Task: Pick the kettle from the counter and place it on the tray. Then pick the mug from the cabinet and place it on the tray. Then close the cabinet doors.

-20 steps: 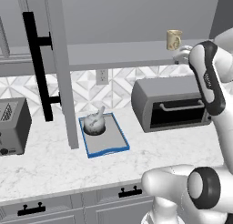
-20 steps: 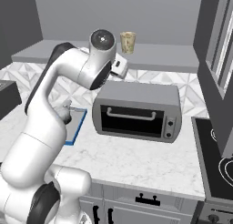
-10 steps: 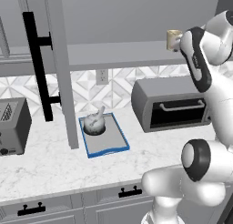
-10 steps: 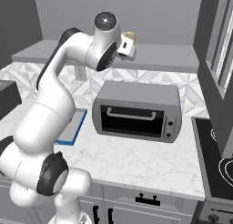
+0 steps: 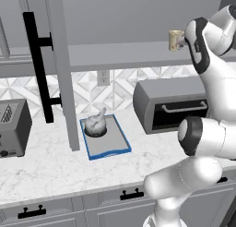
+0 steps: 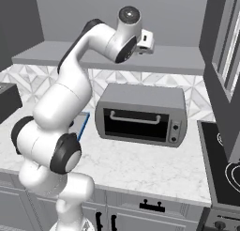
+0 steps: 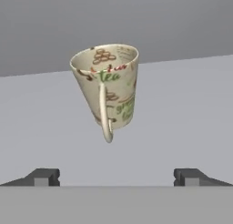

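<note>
On the left, the kettle is already seated on the tray, so that step is judged done. Over the last second the arm has been swung up and in toward the cabinet shelf, and the mug is now squarely faced, handle toward the camera. The gripper is held wide open, just short of it (nothing gripped yet). From the right, the mug is hidden behind the wrist.

Cabinet shelf carries the mug; counter carries tray, toaster, oven
</note>
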